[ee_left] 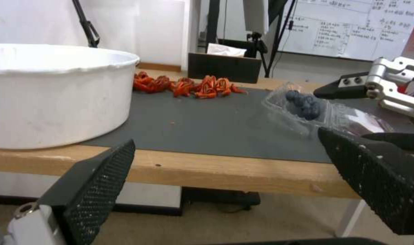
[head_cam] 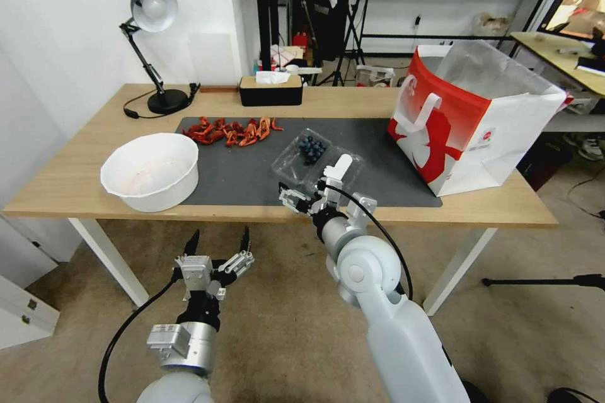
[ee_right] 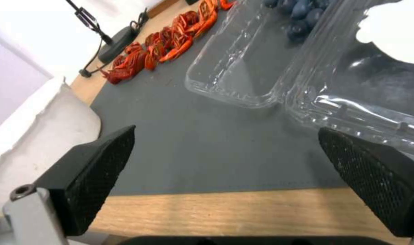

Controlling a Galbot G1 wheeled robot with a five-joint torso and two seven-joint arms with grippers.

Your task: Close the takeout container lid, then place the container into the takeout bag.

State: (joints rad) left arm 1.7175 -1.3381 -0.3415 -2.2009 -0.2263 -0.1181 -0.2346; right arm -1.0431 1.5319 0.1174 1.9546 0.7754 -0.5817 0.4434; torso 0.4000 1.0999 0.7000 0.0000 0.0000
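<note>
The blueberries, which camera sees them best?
The head view: the blueberries show as a whole cluster inside the open takeout container. The left wrist view shows them from the side, farther off. The right wrist view cuts them at its edge.

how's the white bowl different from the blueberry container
The white bowl is round, opaque and tall-walled; the takeout container is a low, clear clamshell. The bowl looks empty, while the container holds dark blueberries, with its lid folded open beside it. The bowl is much larger. Both rest on the dark mat, bowl overhanging its left edge.
</note>
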